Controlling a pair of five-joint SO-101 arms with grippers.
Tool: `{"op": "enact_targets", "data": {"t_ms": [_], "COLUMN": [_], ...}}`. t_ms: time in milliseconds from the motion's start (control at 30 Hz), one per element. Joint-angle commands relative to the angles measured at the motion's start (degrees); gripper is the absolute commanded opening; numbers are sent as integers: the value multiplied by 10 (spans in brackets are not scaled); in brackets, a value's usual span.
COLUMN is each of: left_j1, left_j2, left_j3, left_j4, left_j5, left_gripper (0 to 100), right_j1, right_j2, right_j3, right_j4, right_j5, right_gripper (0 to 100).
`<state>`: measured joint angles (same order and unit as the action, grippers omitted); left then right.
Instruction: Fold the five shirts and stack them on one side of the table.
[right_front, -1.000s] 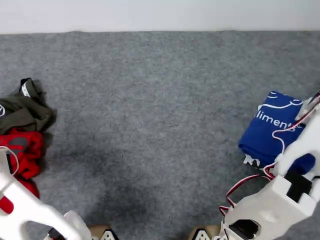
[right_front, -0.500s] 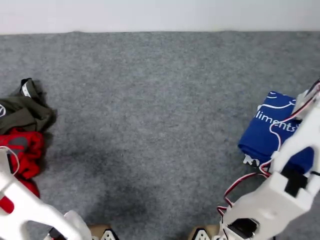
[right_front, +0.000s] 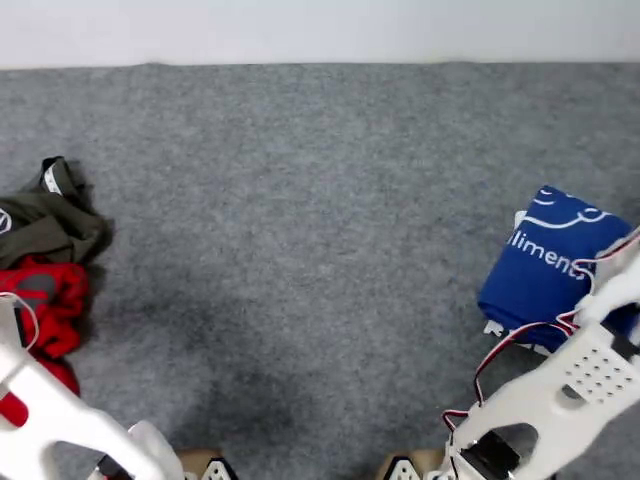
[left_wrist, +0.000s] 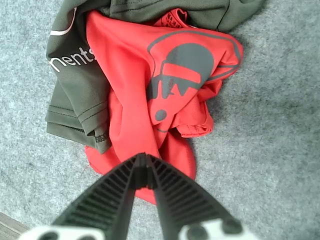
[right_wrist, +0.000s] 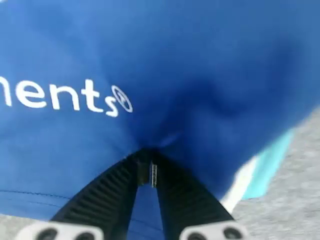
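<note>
Crumpled olive-green shirt (right_front: 45, 220) with white lettering lies bunched at the left edge of the grey felt table (right_front: 300, 200), touching a crumpled red shirt (right_front: 45, 300) printed with a dark grey helmet-like graphic. Over the red shirt's hem hangs the left gripper (left_wrist: 143, 172), jaws pressed together; whether they pinch cloth cannot be told. Far right, a folded royal-blue shirt (right_front: 550, 265) bearing white script puckers between the clamped jaws of the right gripper (right_wrist: 147, 172).

Lighting: bright, even, diffuse. Shadows: lay soft and faint on the grey felt (right_front: 300, 200) toward its near edge; folds of blue shirt (right_wrist: 215, 105) showed darker
</note>
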<state>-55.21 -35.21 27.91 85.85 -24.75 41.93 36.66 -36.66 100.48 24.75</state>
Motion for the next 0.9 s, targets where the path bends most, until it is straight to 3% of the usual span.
{"op": "enact_targets", "data": {"t_ms": [0, 133, 233, 367, 533, 667, 867], "left_j1": [4, 4, 4, 4, 4, 4, 4], "left_j2": [-8, -8, -8, -11, -12, -12, -12], "left_j3": [-17, -17, -17, -17, -18, -18, -18], "left_j4": [-14, -18, -13, -13, -8, -4, -4], "left_j5": [-9, -8, -7, -6, -6, -6, -6], "left_gripper": [7, 7, 7, 7, 7, 7, 7], "right_j1": [-17, -43, -29, 5, 27, 25, 7], "right_j2": [-87, -146, -138, -57, 71, 83, -45], "right_j3": [-63, -77, -75, -76, -80, -80, -80], "right_j4": [22, 0, -79, -208, -305, -320, -292], "right_j5": [7, 8, 8, 11, 91, 105, 78], "right_gripper": [9, 9, 9, 9, 9, 9, 9]}}
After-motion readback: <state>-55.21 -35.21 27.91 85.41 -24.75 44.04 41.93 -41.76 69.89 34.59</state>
